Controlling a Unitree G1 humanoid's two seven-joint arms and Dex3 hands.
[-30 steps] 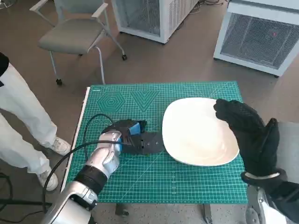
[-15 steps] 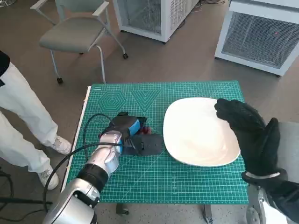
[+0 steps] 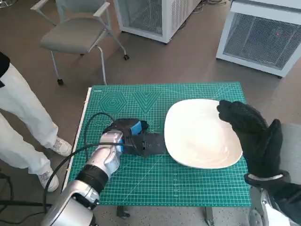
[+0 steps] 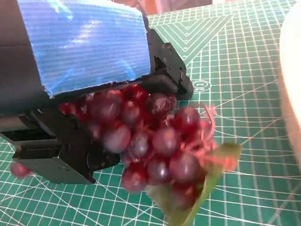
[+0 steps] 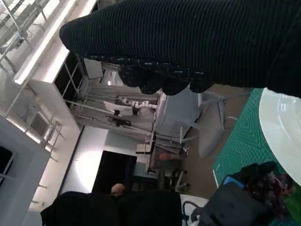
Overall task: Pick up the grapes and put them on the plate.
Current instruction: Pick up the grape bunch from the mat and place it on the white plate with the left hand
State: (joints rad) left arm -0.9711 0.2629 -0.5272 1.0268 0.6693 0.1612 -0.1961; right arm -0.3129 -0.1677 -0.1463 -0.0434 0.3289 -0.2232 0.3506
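Head view first: the left robot hand (image 3: 135, 136) sits on the green mat (image 3: 155, 176) that covers the surface, just beside the white plate (image 3: 197, 134) on its chair-facing... well, on the side away from the right robot hand (image 3: 251, 134). The grapes barely show here, they're tucked under the black fingers. The right robot hand hangs over the plate's far edge from the left one, fingers loosely spread, nothing in it. A grey chair (image 3: 75, 35) stands off the surface, and a person's white trouser legs (image 3: 21, 125) are on the floor near the mat's edge.

Left wrist view: the left robot hand (image 4: 70, 80) is grasping the grapes (image 4: 150, 141), a dark red bunch with a green leaf (image 4: 202, 188) poking out, close over the mat and just short of the plate's rim (image 4: 291, 94).

Right wrist view: the glove (image 5: 197, 42) fills the top, and you can see the plate (image 5: 282, 127) edge plus the grapes (image 5: 273, 183) beside the plate.
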